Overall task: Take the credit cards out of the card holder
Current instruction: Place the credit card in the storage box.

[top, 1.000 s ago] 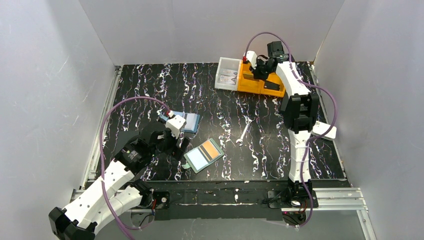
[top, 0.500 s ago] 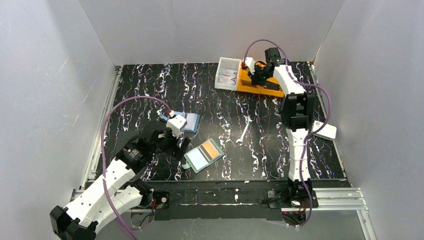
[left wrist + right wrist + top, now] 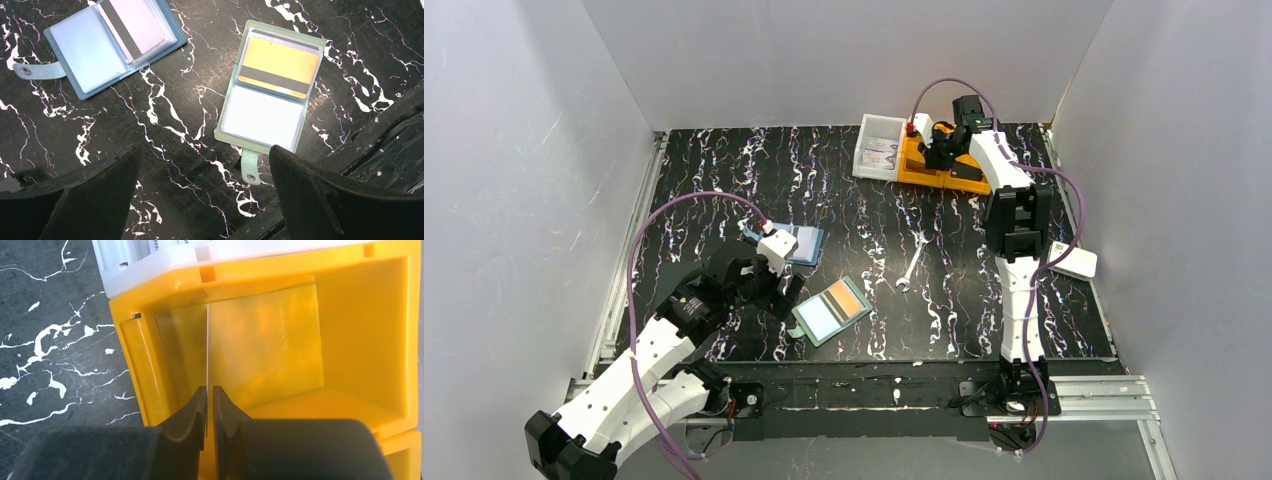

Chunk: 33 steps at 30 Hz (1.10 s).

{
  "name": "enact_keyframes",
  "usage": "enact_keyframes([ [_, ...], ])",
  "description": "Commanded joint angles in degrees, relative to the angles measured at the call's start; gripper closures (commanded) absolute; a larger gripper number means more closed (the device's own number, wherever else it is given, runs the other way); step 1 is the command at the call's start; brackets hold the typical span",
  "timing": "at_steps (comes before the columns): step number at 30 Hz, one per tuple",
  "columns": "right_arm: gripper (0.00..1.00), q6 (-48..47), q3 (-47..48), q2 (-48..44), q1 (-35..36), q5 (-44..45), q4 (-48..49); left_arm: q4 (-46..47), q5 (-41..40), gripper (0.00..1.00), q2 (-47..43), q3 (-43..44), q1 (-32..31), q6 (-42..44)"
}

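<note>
Your card holder [image 3: 267,92] lies open right of centre in the left wrist view, with an orange card [image 3: 279,65] in its upper panel. Your left gripper [image 3: 205,149] hangs wide open and holds nothing. Your right gripper [image 3: 209,405] pinches a thin card [image 3: 207,340] edge-on inside the yellow bin [image 3: 350,315].

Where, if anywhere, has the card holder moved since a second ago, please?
No, the card holder lies just where it did, left of the wrench.
</note>
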Motion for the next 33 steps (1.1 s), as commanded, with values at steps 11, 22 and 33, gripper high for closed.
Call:
enact_keyframes([
  [11,0.74,4.8,2.3,0.1,-0.1,2.0,5.3,-0.5,1.2,0.02,0.1,0.8,0.6,0.7],
  [22,0.64,10.3,2.1,-1.4,-0.1,6.8,10.6,-0.3,1.6,0.02,0.0,0.9,0.9,0.5],
  [33,0.61,14.5,-1.8,-9.7,-0.1,5.0,9.1,0.5,2.8,0.02,-1.8,0.7,1.7,-0.6],
])
